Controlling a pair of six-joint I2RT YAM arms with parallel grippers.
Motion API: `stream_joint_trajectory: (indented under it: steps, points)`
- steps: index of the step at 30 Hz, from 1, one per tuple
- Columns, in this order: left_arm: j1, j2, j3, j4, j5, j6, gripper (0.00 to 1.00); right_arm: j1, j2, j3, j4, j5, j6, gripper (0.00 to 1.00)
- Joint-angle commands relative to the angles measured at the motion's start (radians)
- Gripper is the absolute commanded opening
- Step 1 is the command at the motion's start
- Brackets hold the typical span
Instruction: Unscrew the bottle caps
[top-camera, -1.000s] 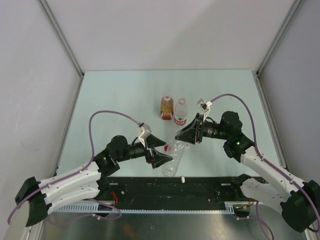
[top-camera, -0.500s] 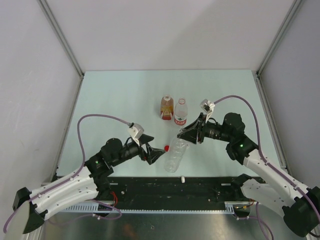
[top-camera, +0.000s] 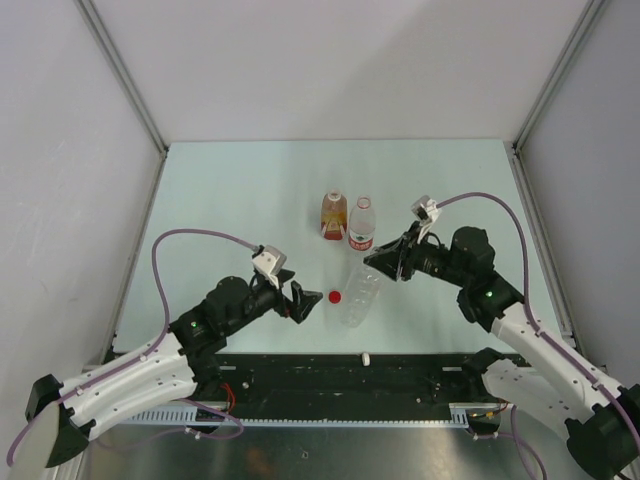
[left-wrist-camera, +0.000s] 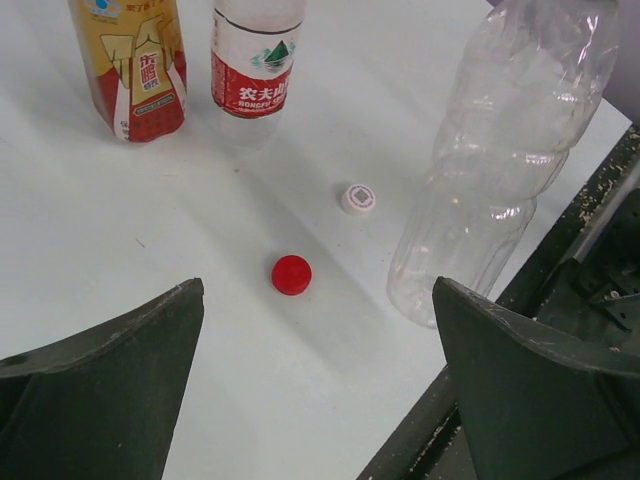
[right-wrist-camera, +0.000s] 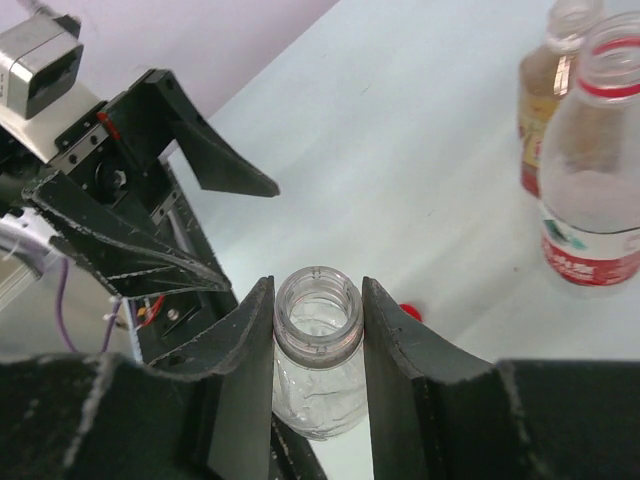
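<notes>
My right gripper (top-camera: 388, 263) is shut on the open neck of the plain clear bottle (top-camera: 360, 295), which tilts with its base toward the near edge. The right wrist view shows the jaws (right-wrist-camera: 318, 335) clamping the capless neck (right-wrist-camera: 317, 312). The bright red cap (top-camera: 335, 297) lies loose on the table, also in the left wrist view (left-wrist-camera: 291, 274). My left gripper (top-camera: 300, 302) is open and empty just left of it (left-wrist-camera: 318, 300). The amber bottle (top-camera: 334, 215) and the red-and-white labelled bottle (top-camera: 362, 226) stand upright behind, both without caps.
A white cap (left-wrist-camera: 358, 198) lies on the table between the standing bottles and the plain bottle. Another white cap (top-camera: 366, 358) sits on the black rail (top-camera: 300, 375) at the near edge. Grey walls close in the table on three sides.
My left gripper has drawn back left; the red cap still lies on the table. My right gripper has shifted the plain bottle slightly right.
</notes>
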Motion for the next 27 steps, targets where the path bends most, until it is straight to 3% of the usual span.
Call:
stream_joint_trajectory:
  steps: [1,18,27]
  points:
    - [-0.003,-0.006,0.008,0.012,-0.048,0.034,0.99,-0.014,-0.048,0.050,-0.001,0.113,-0.052,0.03]
    - [-0.002,0.033,-0.001,0.013,-0.051,0.038,0.99,-0.055,-0.101,0.050,-0.034,0.676,-0.114,0.00]
    - [-0.002,0.047,-0.005,0.013,-0.053,0.059,0.99,-0.071,-0.056,0.050,0.012,0.762,-0.143,0.07]
